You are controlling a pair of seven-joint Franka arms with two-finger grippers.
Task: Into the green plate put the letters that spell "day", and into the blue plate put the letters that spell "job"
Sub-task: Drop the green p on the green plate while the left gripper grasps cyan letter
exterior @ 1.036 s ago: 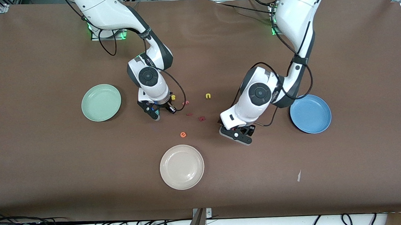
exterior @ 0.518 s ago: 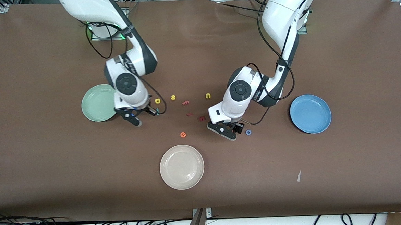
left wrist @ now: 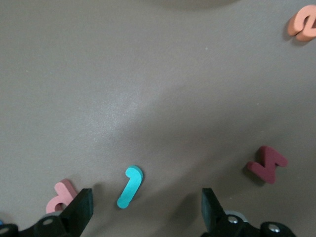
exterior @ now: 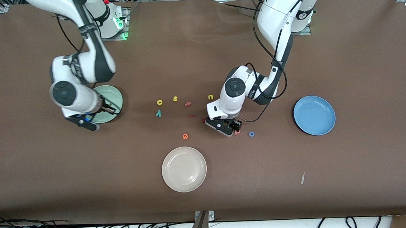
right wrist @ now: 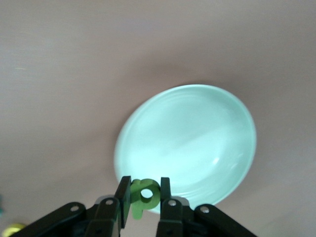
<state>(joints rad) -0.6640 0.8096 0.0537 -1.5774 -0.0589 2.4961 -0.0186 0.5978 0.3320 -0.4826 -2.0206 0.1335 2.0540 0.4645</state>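
My right gripper (right wrist: 144,197) has carried the green a (right wrist: 142,194) away from the cluster of letters and now hangs over the green plate (exterior: 113,94), at the edge of it nearest the front camera. The a is pinched between the pads, so "day" gets its first letter as soon as I let go a little further in over the plate. The d (exterior: 159,102) and y (exterior: 158,113) lie uncovered on the table, well apart from the green plate, toward the left arm's end; the s (exterior: 175,98) beside them is not wanted.

My left gripper (left wrist: 145,210) has shifted off the o (exterior: 251,134), leaving it in plain sight, and now stands low with its jaws spread wide over the j (left wrist: 130,186). The b (left wrist: 61,196) lies just beside one finger (left wrist: 81,207), and a dark red letter (left wrist: 267,163) and the orange e (left wrist: 304,23) lie farther off. I judge the j is my next pick: drop, close, carry to the blue plate (exterior: 326,105), which is empty and well away toward the left arm's end. I must keep that finger from nudging the b as I close.
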